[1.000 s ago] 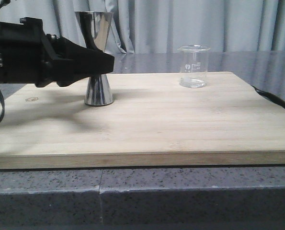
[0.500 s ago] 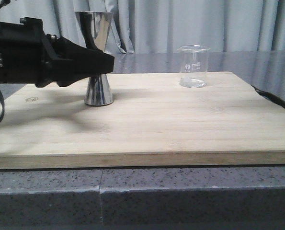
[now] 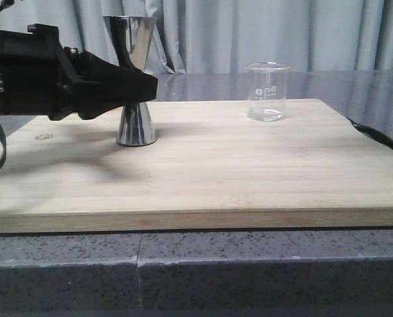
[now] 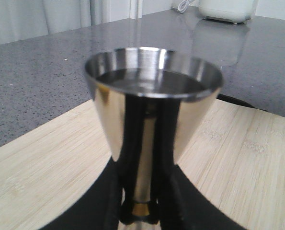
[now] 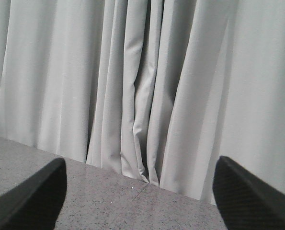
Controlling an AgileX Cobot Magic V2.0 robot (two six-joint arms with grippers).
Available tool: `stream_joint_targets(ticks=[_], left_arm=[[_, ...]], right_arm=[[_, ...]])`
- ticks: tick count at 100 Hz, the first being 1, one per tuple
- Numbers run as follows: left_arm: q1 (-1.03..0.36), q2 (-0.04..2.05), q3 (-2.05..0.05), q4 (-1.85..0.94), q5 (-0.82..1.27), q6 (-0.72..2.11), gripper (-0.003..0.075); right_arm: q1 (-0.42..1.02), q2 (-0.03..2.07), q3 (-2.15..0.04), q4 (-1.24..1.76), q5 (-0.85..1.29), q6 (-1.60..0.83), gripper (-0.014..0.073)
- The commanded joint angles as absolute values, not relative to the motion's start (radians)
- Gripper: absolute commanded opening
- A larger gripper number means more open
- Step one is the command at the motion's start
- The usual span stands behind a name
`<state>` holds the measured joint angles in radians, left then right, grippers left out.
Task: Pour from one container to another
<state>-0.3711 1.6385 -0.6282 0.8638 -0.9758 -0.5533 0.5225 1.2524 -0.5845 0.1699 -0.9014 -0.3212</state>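
Nothing poured yet: left gripper [image 3: 140, 86] closed around steel jigger [image 3: 134, 76] at its waist on wooden board [image 3: 216, 172], glass beaker [image 3: 267, 91] far off untouched, right gripper [image 5: 137, 201] spread wide.

Beaker [image 3: 267, 91] markings illegible.

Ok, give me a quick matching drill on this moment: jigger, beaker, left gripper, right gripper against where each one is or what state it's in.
Things:
1. jigger
2. beaker
3. left gripper
4. right gripper

States:
A. open, facing the curtain
B. free-standing on the board's right rear
C. at the jigger's waist
D. upright on the board's left

Pairs: 1-D, 2-B, 3-C, 4-A
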Motion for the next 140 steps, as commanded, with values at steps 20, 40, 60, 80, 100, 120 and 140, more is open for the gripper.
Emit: stream_joint_targets(ticks=[20, 40, 60, 80, 100, 120, 140], left_arm=[[-0.366, 1.609, -0.654, 0.820, -1.058, -0.553, -0.0017], [-0.366, 1.609, -0.654, 0.820, -1.058, -0.553, -0.0016], [-0.366, 1.609, -0.654, 0.820, -1.058, -0.553, 0.0076], [-0.366, 1.609, -0.654, 0.820, -1.058, -0.553, 0.0107], [-0.366, 1.609, -0.654, 0.820, -1.058, -0.553, 0.0108], [-0.366, 1.609, -0.654, 0.826, -1.065, -0.553, 0.0109], [-0.366, 1.609, -0.654, 0.830, -1.065, -0.553, 0.0109]], right_arm=[[0.523, 1.225, -0.608, 0.150, -0.984, -0.325, 0.0568], [0.523, 1.225, -0.608, 0.150, -0.984, -0.325, 0.0568], [0.523, 1.225, -0.608, 0.150, -0.984, -0.325, 0.0568], [0.523, 1.225, -0.608, 0.150, -0.984, -0.325, 0.0568], [0.523, 1.225, -0.608, 0.150, -0.986, -0.325, 0.0568], [0.523, 1.225, -0.608, 0.150, -0.986, -0.325, 0.0568], [0.523, 1.225, -0.608, 0.150, -0.986, -0.325, 0.0568]])
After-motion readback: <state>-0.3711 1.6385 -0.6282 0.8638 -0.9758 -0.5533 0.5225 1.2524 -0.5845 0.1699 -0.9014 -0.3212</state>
